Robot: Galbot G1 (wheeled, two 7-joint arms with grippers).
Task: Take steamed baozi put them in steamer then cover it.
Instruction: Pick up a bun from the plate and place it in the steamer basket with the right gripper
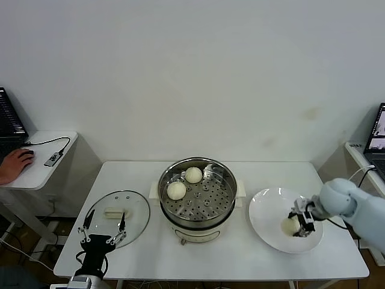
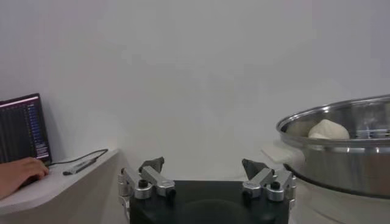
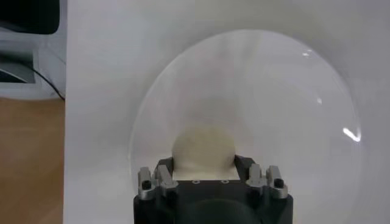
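- While my right claw (image 1: 302, 224) sits low on the plate (image 1: 264, 211), its fingers pinch a baozi (image 3: 203, 151) directly beneath.
- Steamer (image 1: 197, 188) lies mid-table, two buns inside.
- My left claw (image 1: 102, 231) hangs spread near the lid (image 1: 137, 212), farther from that baozi.

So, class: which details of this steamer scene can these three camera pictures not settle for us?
- Head view: right gripper covers part of the baozi on the plate.
- Right wrist view: the gripper body hides part of the plate.
- Left wrist view: the steamer is cut off by the edge; its rim hides most of the buns inside.
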